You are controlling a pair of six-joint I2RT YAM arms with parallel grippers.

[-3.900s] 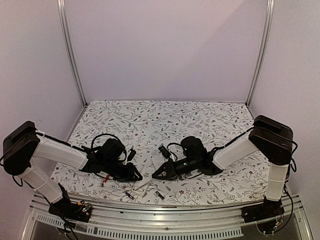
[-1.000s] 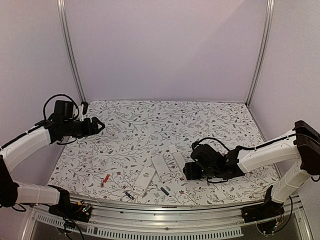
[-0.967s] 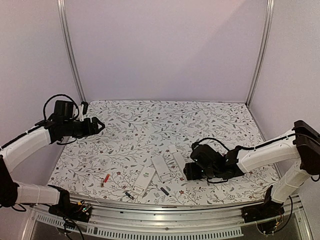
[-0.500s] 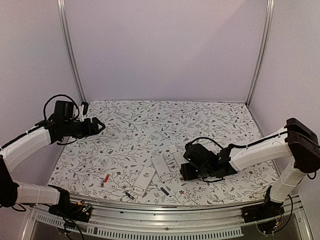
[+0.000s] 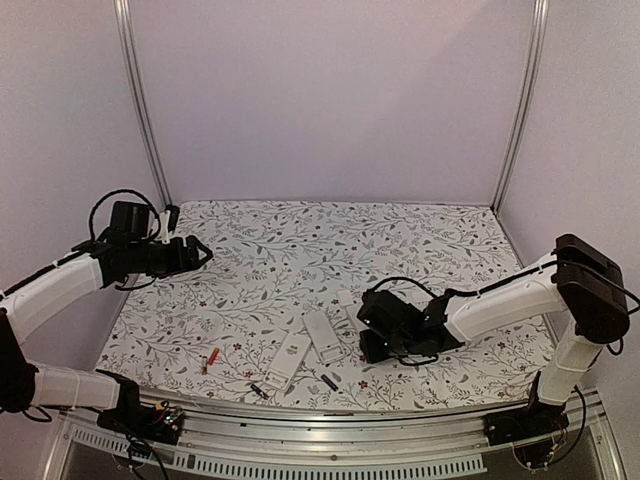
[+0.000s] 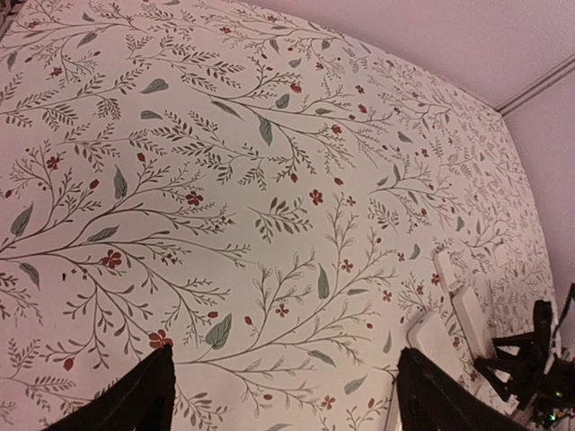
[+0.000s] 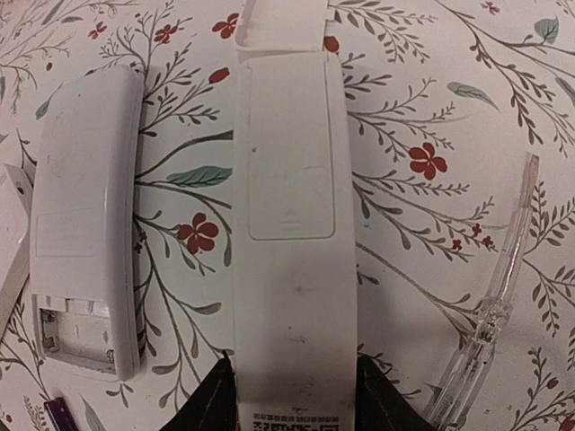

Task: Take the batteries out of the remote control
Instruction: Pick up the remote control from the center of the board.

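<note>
Right wrist view: my right gripper (image 7: 292, 395) straddles one end of the white remote (image 7: 292, 224), a finger at each long edge (whether they press yet, I cannot tell). Its battery cover (image 7: 289, 162) is shut, so I judge more wait inside; loose batteries (image 5: 328, 382) lie near the front edge of the table (image 5: 300, 240). I should clamp squarely on the sides, clear of the cover, so it can slide. My left gripper (image 6: 287, 404) hangs wide open, empty, well apart.
</note>
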